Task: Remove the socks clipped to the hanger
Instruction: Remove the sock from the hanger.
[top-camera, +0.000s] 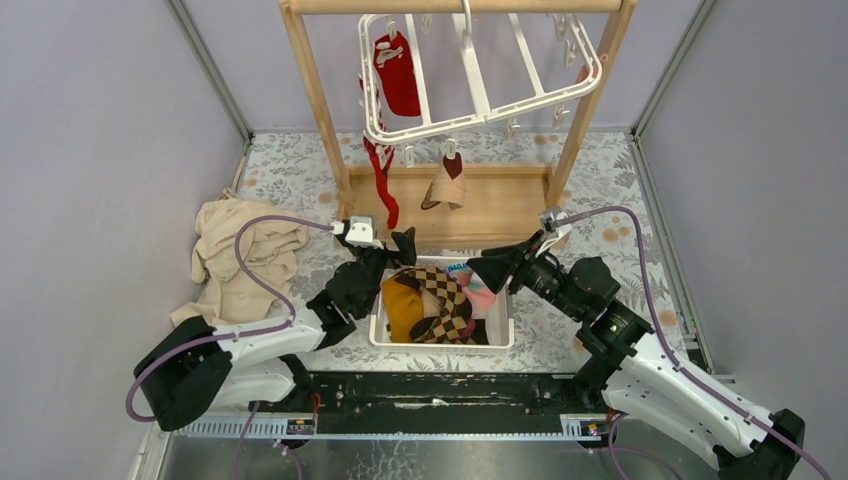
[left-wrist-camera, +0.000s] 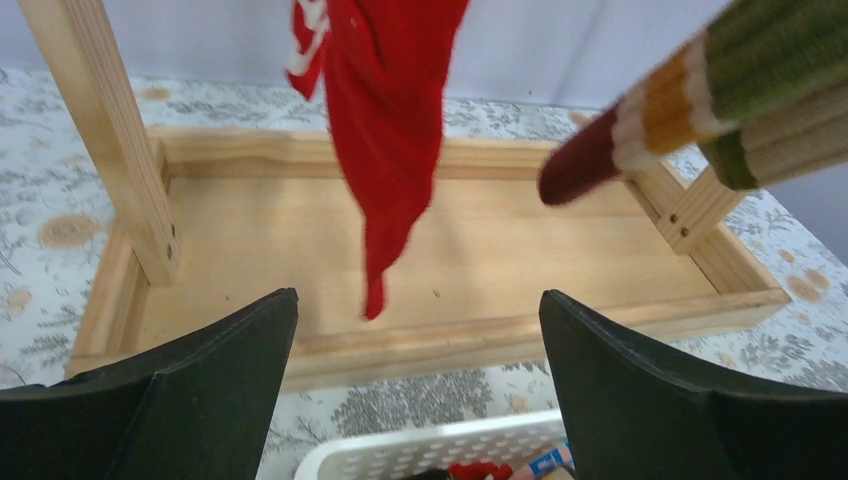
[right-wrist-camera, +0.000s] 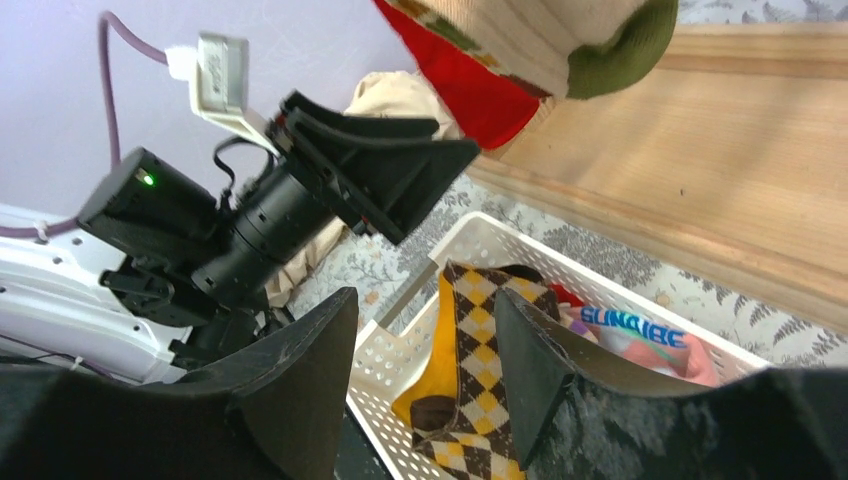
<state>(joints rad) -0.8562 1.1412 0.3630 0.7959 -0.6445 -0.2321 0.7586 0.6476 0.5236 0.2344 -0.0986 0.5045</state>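
floral table (top-camera: 290, 170), perforated basket (top-camera: 504, 322), red cloth sock (top-camera: 398, 75), grid hanger (top-camera: 475, 70)

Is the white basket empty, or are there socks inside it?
Not empty. Inside the white basket lie a brown argyle sock, a mustard yellow sock and a pink sock.

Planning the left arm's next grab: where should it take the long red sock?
Its lower half, from the near side. The red sock hangs limp and straight from the hanger, its tip free above the wooden base, centred ahead of the open left gripper.
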